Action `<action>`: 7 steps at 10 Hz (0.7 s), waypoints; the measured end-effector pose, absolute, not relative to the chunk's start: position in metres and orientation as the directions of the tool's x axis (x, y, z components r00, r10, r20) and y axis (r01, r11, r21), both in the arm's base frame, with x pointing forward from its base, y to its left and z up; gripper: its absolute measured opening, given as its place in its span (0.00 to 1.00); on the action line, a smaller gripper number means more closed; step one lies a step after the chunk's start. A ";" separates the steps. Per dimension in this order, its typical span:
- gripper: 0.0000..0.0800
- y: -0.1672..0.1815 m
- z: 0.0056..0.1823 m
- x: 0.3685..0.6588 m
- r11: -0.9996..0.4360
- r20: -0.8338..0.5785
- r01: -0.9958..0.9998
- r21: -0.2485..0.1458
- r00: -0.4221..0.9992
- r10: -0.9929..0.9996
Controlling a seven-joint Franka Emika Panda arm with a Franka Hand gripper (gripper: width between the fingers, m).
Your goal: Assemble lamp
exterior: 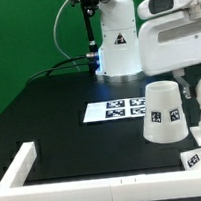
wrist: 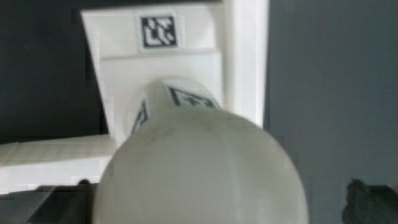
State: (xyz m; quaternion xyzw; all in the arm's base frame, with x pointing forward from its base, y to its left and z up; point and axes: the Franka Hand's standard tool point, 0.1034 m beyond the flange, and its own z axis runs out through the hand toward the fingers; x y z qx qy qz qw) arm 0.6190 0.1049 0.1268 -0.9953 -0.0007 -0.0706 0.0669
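- Biggest on the black table [exterior: 60, 113]: the arm's white housing [exterior: 173, 46], at the exterior view's right, above the parts.
- The lamp shade [exterior: 162, 110] stands upright, narrow end up, near the marker board [exterior: 117, 109], not touching.
- Bulb [wrist: 196, 165] fills the wrist view, standing in the blocky base [wrist: 169, 65], between the fingertips.
- Gripper [wrist: 205, 200] jaws spread wide, dark fingertips [wrist: 54, 198] either side, apparently clear of the bulb.
- Risk, I'd judge: the rounded bulb rolling off if unseated, or a rising finger clipping it.
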 end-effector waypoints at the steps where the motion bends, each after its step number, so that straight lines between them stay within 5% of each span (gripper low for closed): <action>1: 0.87 0.105 0.127 0.620 -0.989 0.152 0.089 -0.122 0.986 0.070; 4: 0.87 0.101 0.125 0.621 -0.913 0.170 0.408 -0.028 0.902 0.398; 7: 0.86 0.101 0.124 0.621 -0.904 0.170 0.427 -0.026 0.893 0.417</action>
